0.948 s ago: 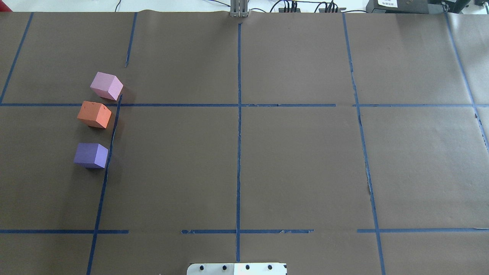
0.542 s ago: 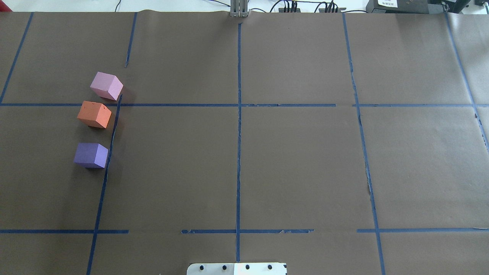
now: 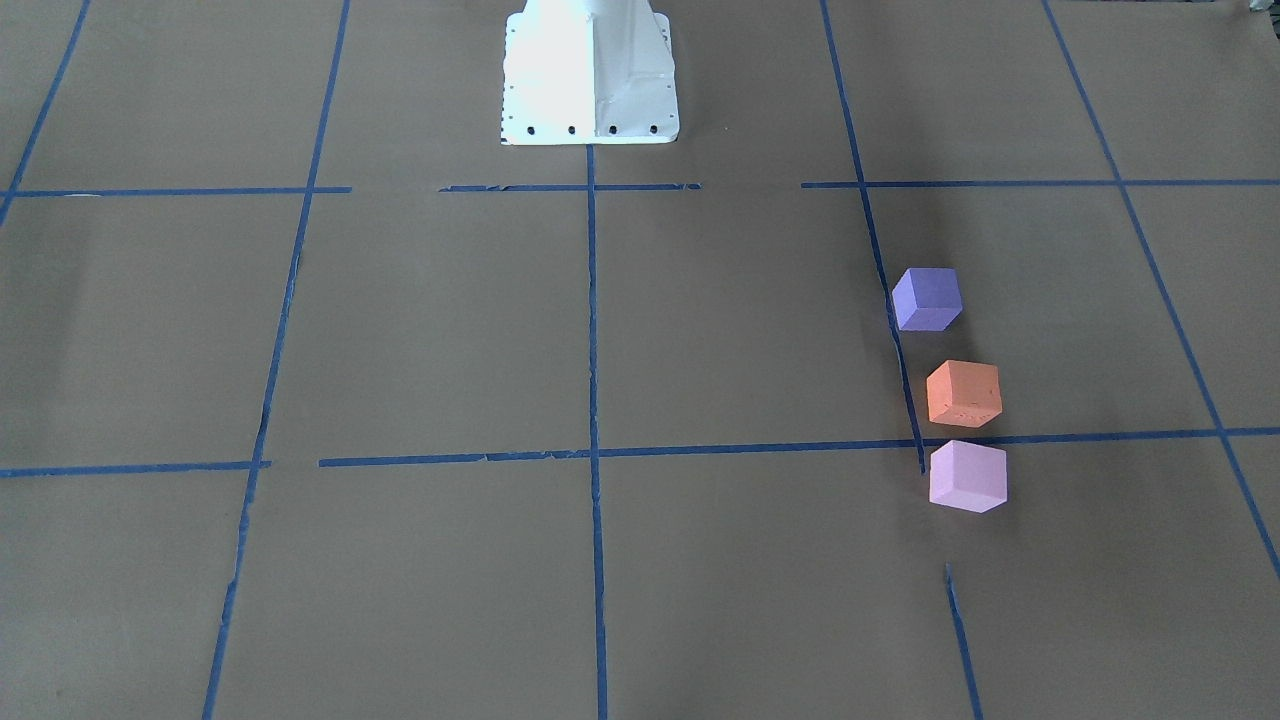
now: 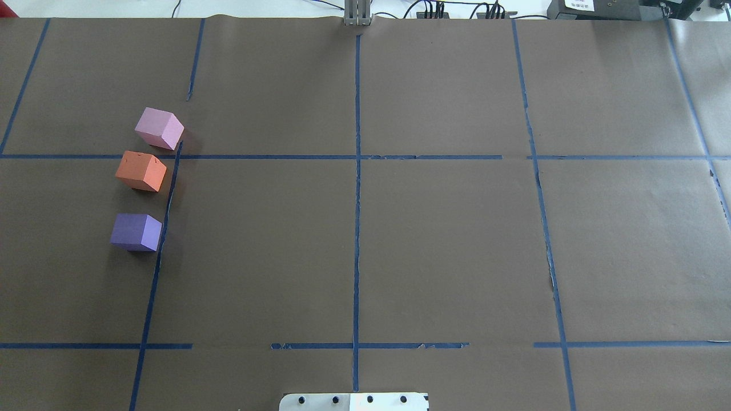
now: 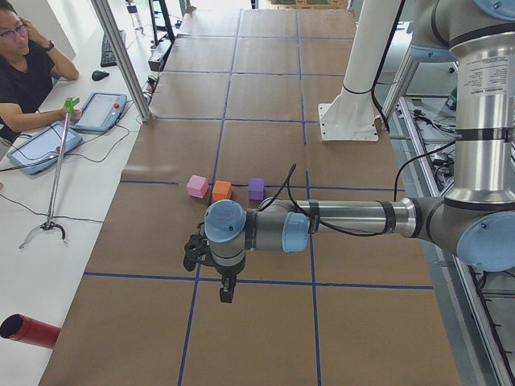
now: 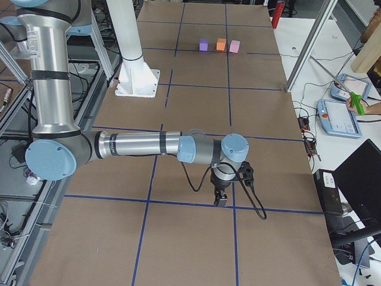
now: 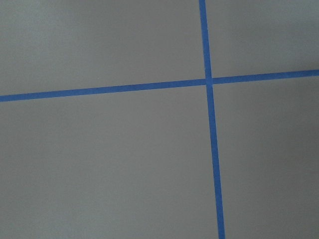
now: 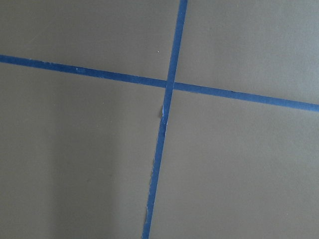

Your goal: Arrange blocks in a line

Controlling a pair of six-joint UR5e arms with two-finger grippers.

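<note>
Three blocks stood in a row on the table [image 4: 445, 245], near its left edge. The row ran from the far edge toward the robot's edge. The pink block [image 4: 160, 128] was the farthest, the orange block [image 4: 141, 170] was just beside it, and the purple block [image 4: 136, 232] was the nearest to the robot, with a wider gap.

The left hand [image 5: 227, 294] pointed down over the table, closer to the left edge than the blocks. The right hand [image 6: 221, 201] pointed down toward the right edge, well apart from the blocks. I cannot tell if either hand was open or closed.
</note>
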